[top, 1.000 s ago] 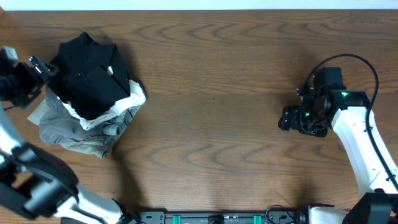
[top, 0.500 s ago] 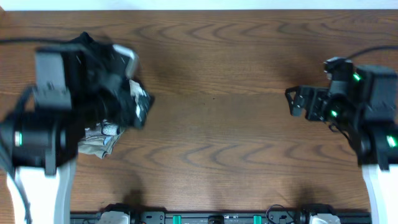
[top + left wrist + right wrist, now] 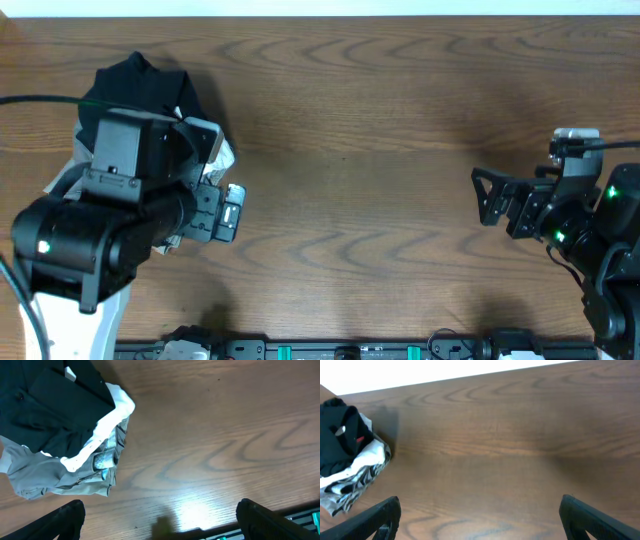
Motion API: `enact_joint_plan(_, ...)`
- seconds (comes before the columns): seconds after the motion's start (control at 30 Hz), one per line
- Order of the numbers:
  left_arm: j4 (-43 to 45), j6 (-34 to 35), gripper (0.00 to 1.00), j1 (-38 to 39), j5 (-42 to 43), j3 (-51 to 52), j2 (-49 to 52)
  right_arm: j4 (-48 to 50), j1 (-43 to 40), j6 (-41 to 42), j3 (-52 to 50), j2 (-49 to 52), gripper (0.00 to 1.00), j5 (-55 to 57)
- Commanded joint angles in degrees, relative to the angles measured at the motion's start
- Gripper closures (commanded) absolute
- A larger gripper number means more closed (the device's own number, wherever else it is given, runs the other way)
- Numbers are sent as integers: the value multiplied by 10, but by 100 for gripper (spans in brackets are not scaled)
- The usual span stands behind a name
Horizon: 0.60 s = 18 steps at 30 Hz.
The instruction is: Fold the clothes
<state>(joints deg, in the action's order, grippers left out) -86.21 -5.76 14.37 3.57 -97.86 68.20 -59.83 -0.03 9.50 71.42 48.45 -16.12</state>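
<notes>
While left claw (image 3: 160,519) gapes nearby, clothes (image 3: 60,425) lie stacked on table (image 3: 225,435).

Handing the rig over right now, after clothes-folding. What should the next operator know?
Left gripper: open, empty, over the table at the edge of the clothes.
Right gripper: open, empty, over bare wood on the right, far from the clothes.
Clothes: one stack at the table's far left, with the black garment on top and the white one and grey one folded beneath.
Done: nothing is spread out; the clothes are folded and stacked.
Left: nothing more to fold.
</notes>
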Motion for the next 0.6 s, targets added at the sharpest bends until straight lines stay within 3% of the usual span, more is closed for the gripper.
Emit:
enact_joint_plan(0.0,-1,9,2,2,-13,3,3,-14,-5,-8,5,0,1,-4)
enact_joint_plan(0.33,-1,9,2,2,-13,3,4,-43,28,-8,4,-18,1,-3)
enact_joint_plan(0.57,-1,9,2,2,-13,3,4,-40,26,-22,-34,-100,1,11)
